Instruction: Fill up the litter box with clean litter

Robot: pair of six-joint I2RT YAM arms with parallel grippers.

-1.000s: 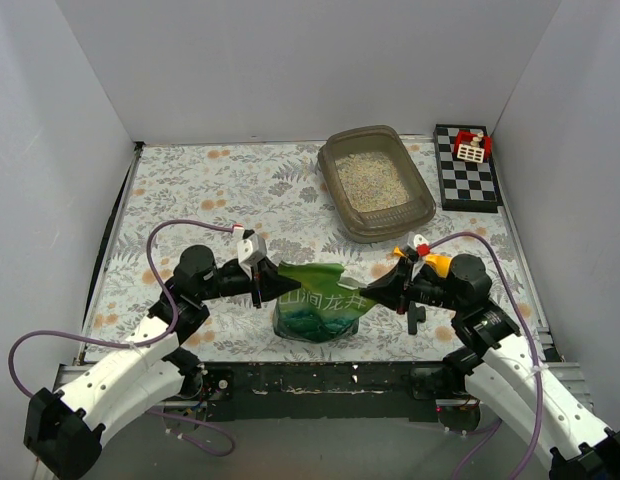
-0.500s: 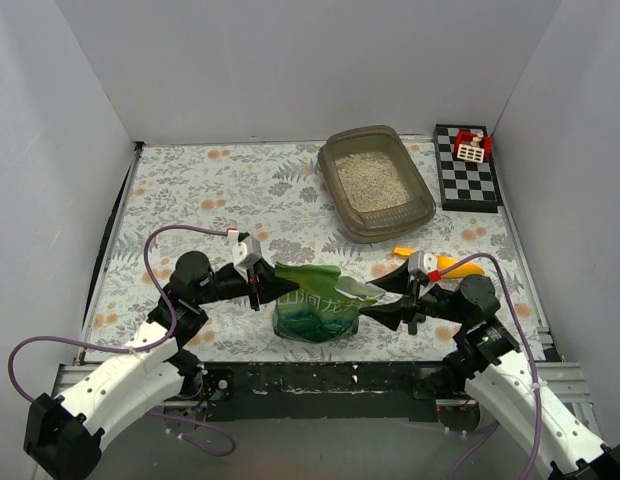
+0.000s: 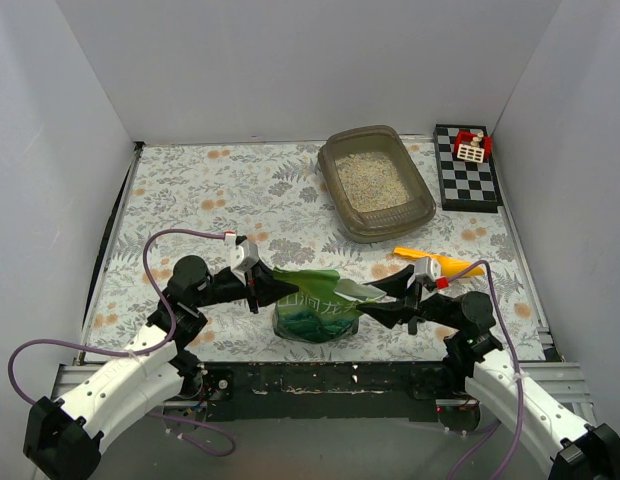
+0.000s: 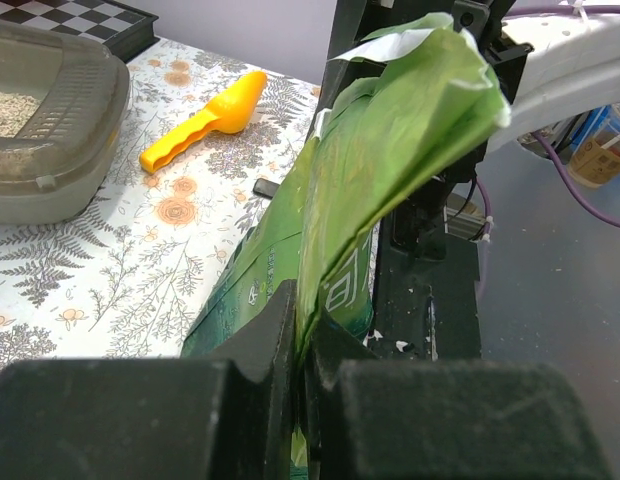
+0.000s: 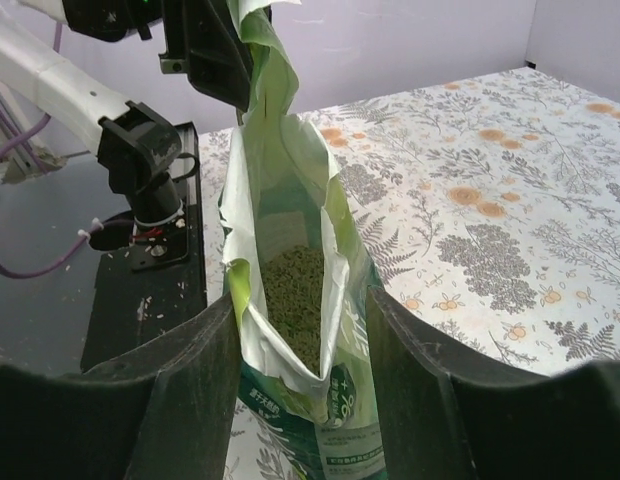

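Note:
The grey-brown litter box (image 3: 422, 205) sits at the back right and holds pale beige clean litter (image 3: 368, 180); it also shows in the left wrist view (image 4: 60, 150). A green foil bag (image 3: 315, 308) stands at the near edge, mouth open. My left gripper (image 3: 262, 288) is shut on the bag's left top edge (image 4: 390, 150). My right gripper (image 3: 378, 300) is open, its fingers (image 5: 195, 370) on either side of the bag's right edge (image 5: 290, 180). Granules (image 5: 295, 300) show inside the bag.
A yellow-orange scoop (image 3: 440, 263) lies on the floral cloth just behind my right gripper; it also shows in the left wrist view (image 4: 205, 118). A black-and-white checkered board (image 3: 467, 170) with a small red-and-white piece lies at the back right. The table's black front edge is right below the bag.
My right gripper has opened off the bag's right edge. The scoop is now uncovered. My left gripper keeps its hold.

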